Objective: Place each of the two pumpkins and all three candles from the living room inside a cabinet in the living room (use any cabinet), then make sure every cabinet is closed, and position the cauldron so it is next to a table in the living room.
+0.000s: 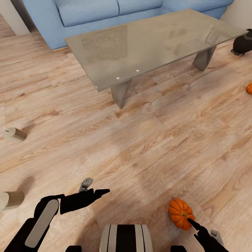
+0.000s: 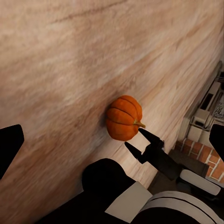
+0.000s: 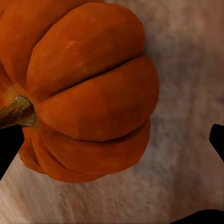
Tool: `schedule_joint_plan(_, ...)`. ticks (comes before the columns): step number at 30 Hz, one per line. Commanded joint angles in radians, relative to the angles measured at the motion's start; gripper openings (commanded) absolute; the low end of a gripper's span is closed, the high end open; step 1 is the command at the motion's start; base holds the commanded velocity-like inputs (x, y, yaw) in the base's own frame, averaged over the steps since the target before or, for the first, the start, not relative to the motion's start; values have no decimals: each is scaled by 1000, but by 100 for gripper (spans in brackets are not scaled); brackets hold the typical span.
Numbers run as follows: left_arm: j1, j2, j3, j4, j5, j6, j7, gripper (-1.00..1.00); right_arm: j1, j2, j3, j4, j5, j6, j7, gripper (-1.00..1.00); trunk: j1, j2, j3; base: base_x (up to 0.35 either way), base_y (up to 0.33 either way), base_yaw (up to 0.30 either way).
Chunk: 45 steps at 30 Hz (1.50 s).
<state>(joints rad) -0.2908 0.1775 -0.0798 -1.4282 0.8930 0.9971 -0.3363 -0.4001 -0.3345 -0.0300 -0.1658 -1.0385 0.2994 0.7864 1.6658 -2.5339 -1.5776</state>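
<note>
1. Two pumpkins are showing on the floor (image 1: 140, 150) from my head camera: the nearer pumpkin (image 1: 180, 214) is lying close in front of my base on the right, and the second pumpkin (image 1: 249, 88) is sitting well off at the far right edge, cut by the frame.
2. I am holding my right gripper (image 1: 194, 224) right at the nearer pumpkin, one dark fingertip (image 1: 190, 221) touching or almost touching its near side. Through the left wrist camera I am seeing both fingers (image 2: 150, 136) spread apart, pointing at the pumpkin (image 2: 123, 118) and holding nothing.
3. The right wrist camera is looking straight onto that pumpkin (image 3: 84, 88), its stem (image 3: 16, 111) pointing sideways in the view; it is sitting upright on the planks, mostly off to one side of the finger gap rather than squarely between the fingers.
4. My left gripper (image 1: 94, 187) is hovering over bare planks at the near left, pointing right. Its jaws are standing open and empty, two black fingers apart.
5. Two candles are standing upright at the left: one candle (image 1: 15, 134) farther out, another candle (image 1: 12, 199) nearer, at the frame edge.
6. The grey table (image 1: 147, 42) is standing beyond, in front of a blue sofa (image 1: 105, 14).
7. The black cauldron (image 1: 244, 42) is sitting on the floor just past the table's far right corner.
</note>
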Motion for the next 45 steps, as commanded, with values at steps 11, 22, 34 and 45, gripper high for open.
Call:
schedule_joint_plan(11, 0, 0, -1, 0, 3, 1, -7, 100, 0, -1, -2, 0, -5, 10, 2, 100, 0, 0, -1, 12, 13, 0)
schedule_joint_plan(22, 0, 0, -1, 0, 3, 1, -7, 100, 0, -1, -2, 0, -5, 10, 2, 100, 0, 0, -1, 101, 54, 0)
schedule_joint_plan(34, 0, 0, -1, 0, 4, 1, -7, 100, 0, -1, -3, 0, -5, 9, 2, 100, 0, 0, -1, 44, 41, 0)
schedule_joint_plan(45, 0, 0, -1, 0, 3, 1, -7, 100, 0, -1, -2, 0, -5, 7, 2, -100, 0, 0, -1, 1, 4, 0)
